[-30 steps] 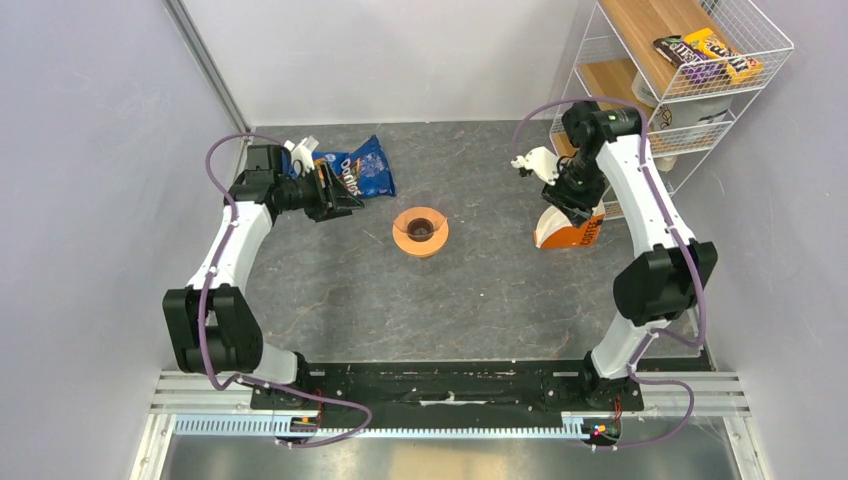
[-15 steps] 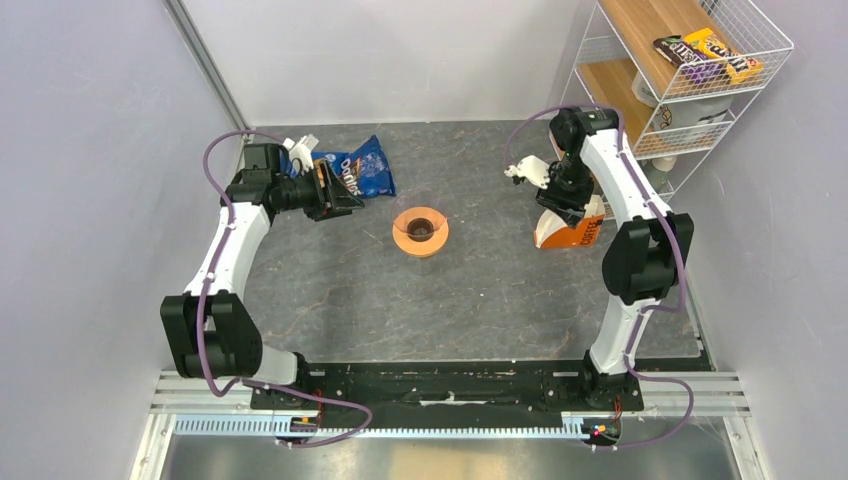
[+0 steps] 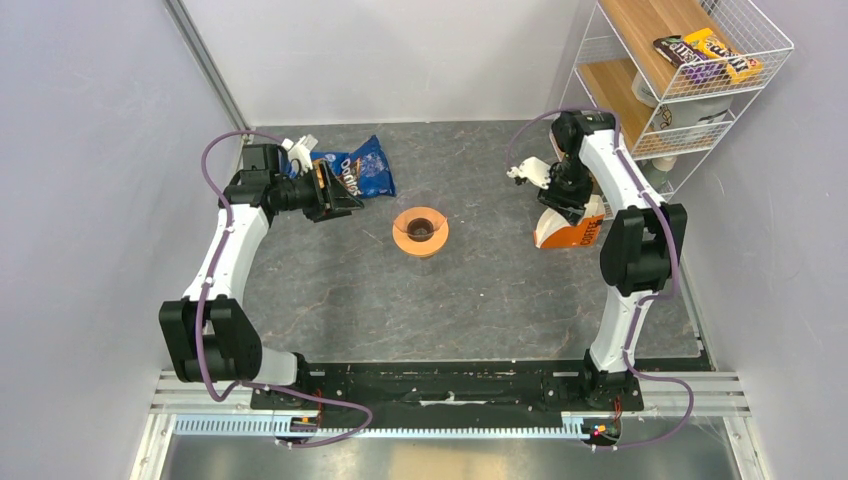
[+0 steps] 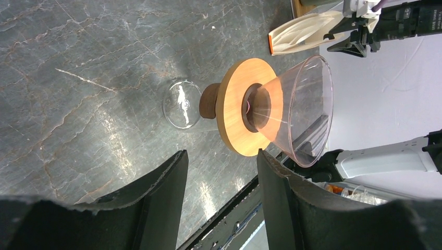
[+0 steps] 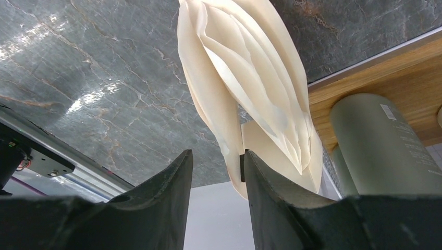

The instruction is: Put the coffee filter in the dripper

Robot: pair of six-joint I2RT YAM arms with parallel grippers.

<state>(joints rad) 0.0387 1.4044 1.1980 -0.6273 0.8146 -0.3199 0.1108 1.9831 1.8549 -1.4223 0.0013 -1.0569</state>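
Note:
The orange dripper (image 3: 420, 231) stands mid-table; the left wrist view shows its wooden disc (image 4: 234, 120) under a clear cone. Cream-white coffee filters (image 5: 250, 73) sit stacked, wavy edges up, in the orange-and-white pack (image 3: 575, 236) at the right. Right over that pack my right gripper (image 3: 556, 208) points down, open. In its wrist view the gripper (image 5: 216, 156) has the outermost filter's edge in the gap, against one finger (image 5: 255, 177). My left gripper (image 3: 344, 200) hovers left of the dripper, open and empty (image 4: 221, 166), aimed at it.
A blue chip bag (image 3: 365, 170) lies behind the left gripper. The dripper's clear glass (image 4: 182, 104) base is below its wooden disc. A white wire shelf rack (image 3: 690, 90) with candy packs fills the far right. Grey canisters (image 5: 380, 146) stand on its wooden shelf, close to the pack.
The right arm's elbow has swung in and its wrist has edged left, the gripper staying over the pack. The left arm has hardly moved.

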